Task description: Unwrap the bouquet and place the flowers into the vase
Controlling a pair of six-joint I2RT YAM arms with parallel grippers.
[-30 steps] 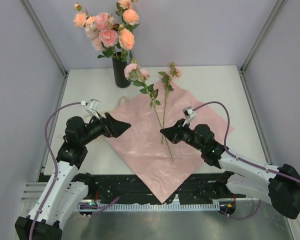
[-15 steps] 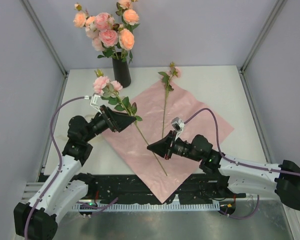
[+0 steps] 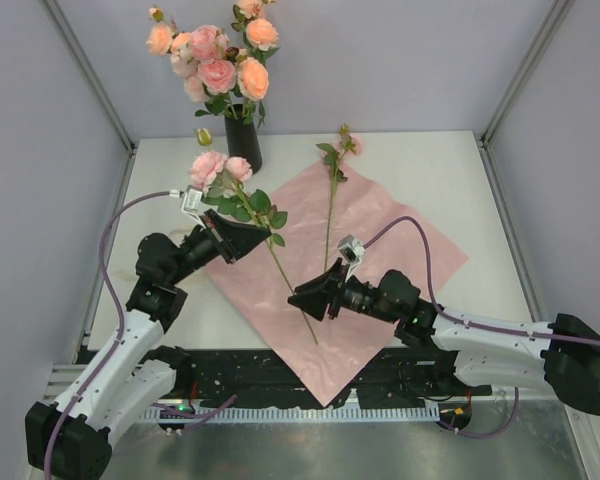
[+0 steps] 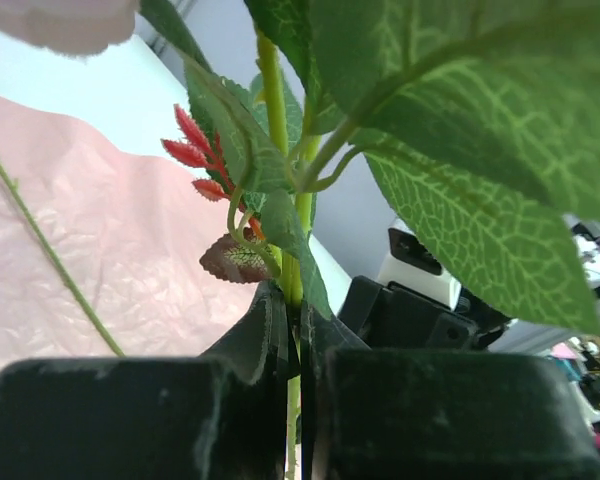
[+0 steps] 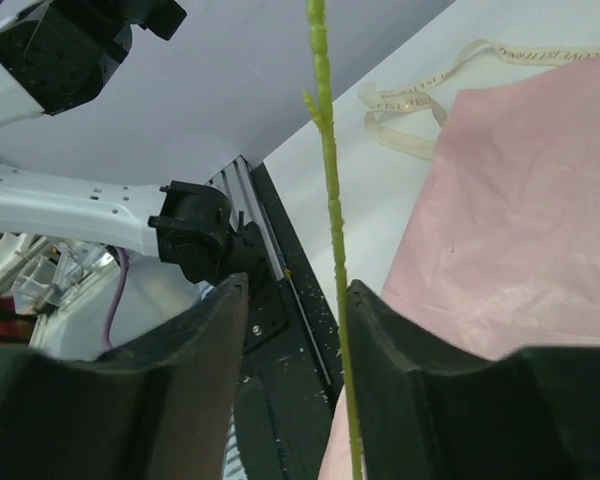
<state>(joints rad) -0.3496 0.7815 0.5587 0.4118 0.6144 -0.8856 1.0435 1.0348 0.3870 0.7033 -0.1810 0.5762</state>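
Change over the last second: the rose sprig (image 3: 258,203) had come off the pink wrapping sheet (image 3: 400,235) and stood slanted just in front of the vase (image 3: 243,140). A second sprig (image 3: 332,165) lay unmoved on the sheet, to the right of the vase.

The left gripper (image 3: 252,238), earlier wide and empty, was clenched on the sprig's stem just under its leaves. The right gripper (image 3: 298,297), clamped there before, had let go: its jaws stood parted, with the stem's lower end running between them.

The other roses (image 3: 220,55) stood in the vase.

Hard to make out:
- The sprig's blooms covered the vase's foot.
- Leaves filled the left wrist view, with one bloom (image 4: 60,20) cut off and blurred.
- A cream ribbon (image 5: 420,100) showed clearly only in the right wrist view.
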